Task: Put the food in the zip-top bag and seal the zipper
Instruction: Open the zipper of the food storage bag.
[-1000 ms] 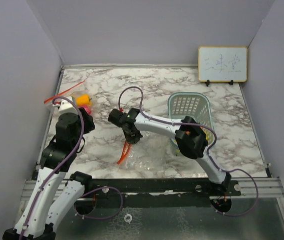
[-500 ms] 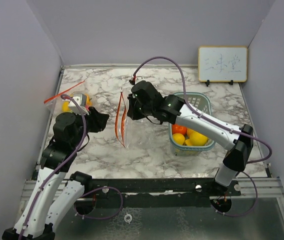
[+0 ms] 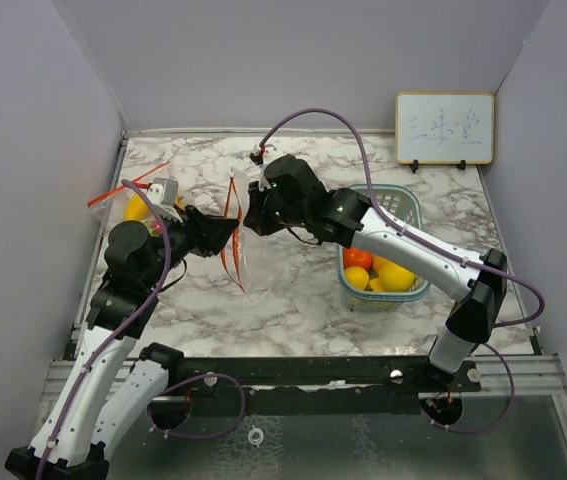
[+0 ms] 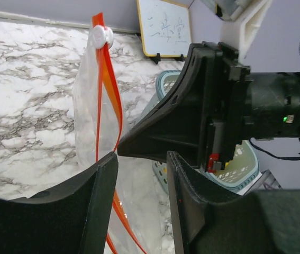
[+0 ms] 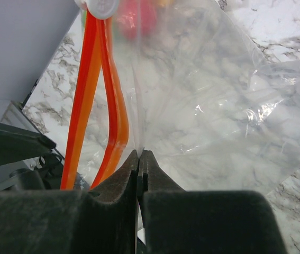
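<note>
The clear zip-top bag (image 3: 234, 245) with an orange zipper (image 4: 107, 98) and white slider (image 4: 102, 36) hangs above the table. My right gripper (image 3: 250, 220) is shut on the bag's clear film just beside the zipper (image 5: 139, 152). My left gripper (image 3: 229, 230) is open, its fingers (image 4: 99, 201) right at the bag's hanging zipper edge, the orange strip passing in front of the gap (image 4: 142, 174). Food lies in the pale green basket (image 3: 409, 208): an orange fruit (image 3: 359, 258) and a yellow fruit (image 3: 395, 276). Another yellow fruit (image 3: 137, 208) lies at the far left.
A second orange zipper strip (image 3: 123, 186) lies by the left wall near the yellow fruit. A small whiteboard (image 3: 444, 128) stands at the back right. The basket also shows in the left wrist view (image 4: 245, 166), behind the right gripper's body.
My right arm lifted the bag off the table and carried it up and back-left. My left gripper swung right, toward the hanging bag.
</note>
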Robot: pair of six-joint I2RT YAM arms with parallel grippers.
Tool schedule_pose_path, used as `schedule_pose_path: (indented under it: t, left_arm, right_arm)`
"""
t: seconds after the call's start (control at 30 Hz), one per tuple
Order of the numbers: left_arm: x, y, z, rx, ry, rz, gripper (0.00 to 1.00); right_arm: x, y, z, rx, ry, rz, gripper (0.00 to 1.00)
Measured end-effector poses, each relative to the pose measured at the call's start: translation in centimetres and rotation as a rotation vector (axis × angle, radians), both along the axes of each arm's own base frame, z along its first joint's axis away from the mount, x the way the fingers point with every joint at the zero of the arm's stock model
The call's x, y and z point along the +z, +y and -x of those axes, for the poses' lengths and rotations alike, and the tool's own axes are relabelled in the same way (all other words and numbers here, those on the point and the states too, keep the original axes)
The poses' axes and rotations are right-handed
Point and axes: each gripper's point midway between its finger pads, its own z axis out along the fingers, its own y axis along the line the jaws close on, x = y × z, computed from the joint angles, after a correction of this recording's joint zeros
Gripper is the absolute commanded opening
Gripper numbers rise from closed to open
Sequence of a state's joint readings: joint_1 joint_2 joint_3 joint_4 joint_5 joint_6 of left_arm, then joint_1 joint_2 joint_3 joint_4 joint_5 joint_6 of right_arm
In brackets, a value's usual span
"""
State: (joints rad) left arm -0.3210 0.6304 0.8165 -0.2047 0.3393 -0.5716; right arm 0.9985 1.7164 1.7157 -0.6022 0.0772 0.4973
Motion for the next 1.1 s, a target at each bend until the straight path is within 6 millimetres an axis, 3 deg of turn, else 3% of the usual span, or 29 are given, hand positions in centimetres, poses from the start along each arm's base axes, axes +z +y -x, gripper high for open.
schedule_pose_path:
  t: [0.23,0.63,0.73,0.97,1.1]
  left_arm:
    - [-1.6,0.1,-0.7,0.012,0.030,-0.041,0.43]
    - [-3.4,-0.4,-1.8,-0.001,0.056,-0.063,0.23]
    - [-4.3,-0.6,-2.1,-0.009,0.074,-0.062,0.23]
    - [-5.3,-1.0,-2.6,-0.015,0.096,-0.041,0.33]
    - [-5.4,-1.1,-2.6,-0.014,0.097,-0.039,0.20]
  right_arm:
    - [0.9,-0.3,-0.9,0.001,-0.009,-0.023,0.02]
    - [1.6,-1.7,-2.7,-0.016,0.002,-0.053,0.02]
    - [1.8,-1.7,-2.7,-0.010,0.006,-0.061,0.02]
    - [3.0,-1.6,-2.8,0.007,-0.001,-0.094,0.02]
    - [3.7,-1.7,-2.8,0.008,-0.008,-0.107,0.02]
